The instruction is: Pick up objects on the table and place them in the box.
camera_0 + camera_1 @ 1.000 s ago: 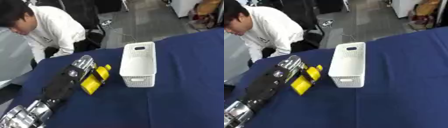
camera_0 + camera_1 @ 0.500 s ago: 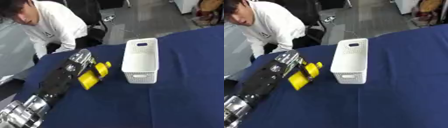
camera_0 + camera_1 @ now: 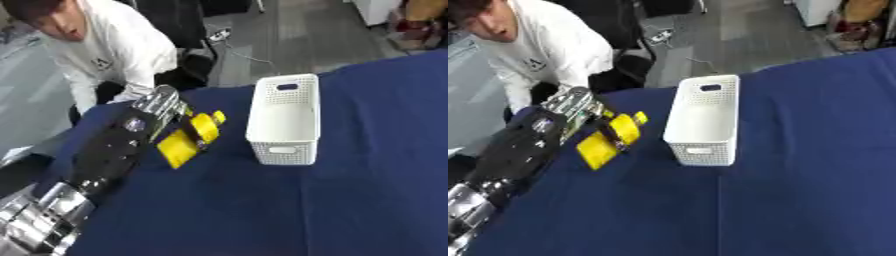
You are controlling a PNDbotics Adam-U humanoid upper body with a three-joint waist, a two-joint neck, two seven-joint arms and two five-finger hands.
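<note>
Left hand [image 3: 156, 114] at centre-left of frame, fingers curled round the yellow bottle [image 3: 189, 139], which is tilted with its cap toward the upper right, over the blue table [image 3: 350, 200]. White perforated box [image 3: 283, 120] just right of the bottle, centre frame, apart from it.

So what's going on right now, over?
Left hand curled round yellow bottle. Right hand out of view. White box stands beside it. Nothing between them.
</note>
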